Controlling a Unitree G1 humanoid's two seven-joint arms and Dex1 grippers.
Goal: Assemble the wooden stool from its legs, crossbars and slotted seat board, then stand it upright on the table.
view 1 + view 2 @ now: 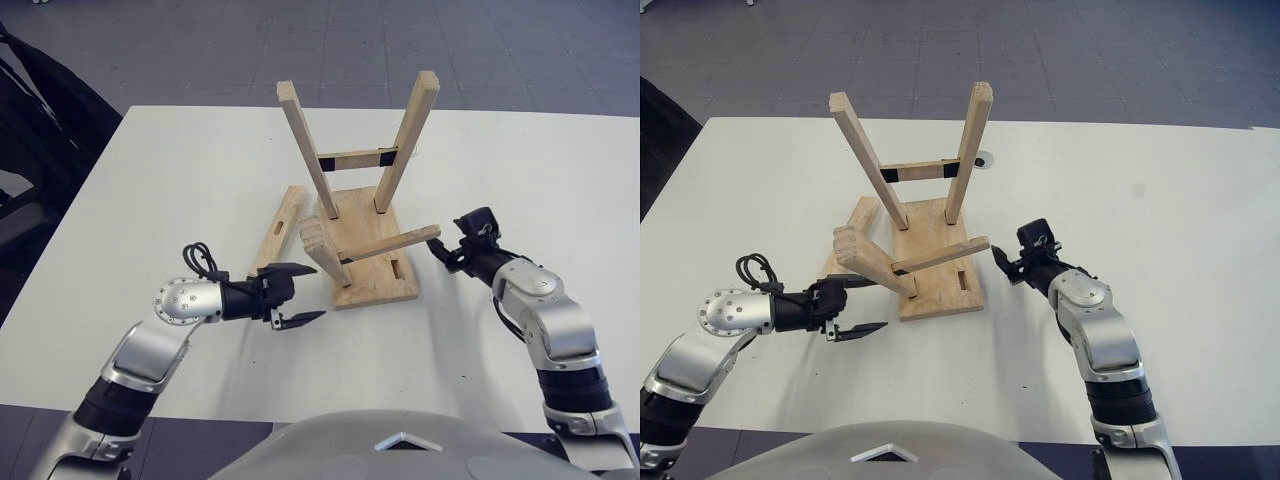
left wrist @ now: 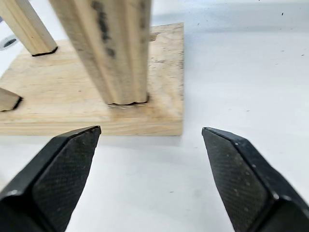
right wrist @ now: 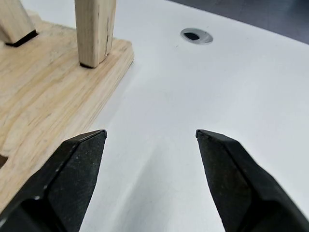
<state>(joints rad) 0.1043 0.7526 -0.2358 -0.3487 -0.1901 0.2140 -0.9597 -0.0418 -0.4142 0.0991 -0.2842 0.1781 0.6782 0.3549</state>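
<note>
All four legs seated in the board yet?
No, one leg lies flat on the table, left of the seat board, outside its slots.

Seat board (image 1: 370, 285) rough bare wood, legs (image 1: 310, 150) smoother, table (image 1: 200, 180) matt wht

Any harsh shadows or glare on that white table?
Left eye view: even, soft light; the table shows no glare patch, and the seat board casts only a faint shadow. Left wrist view: a thin pale shadow lies along the board's edge. Right wrist view: the same, a soft grey band beside the board.
</note>
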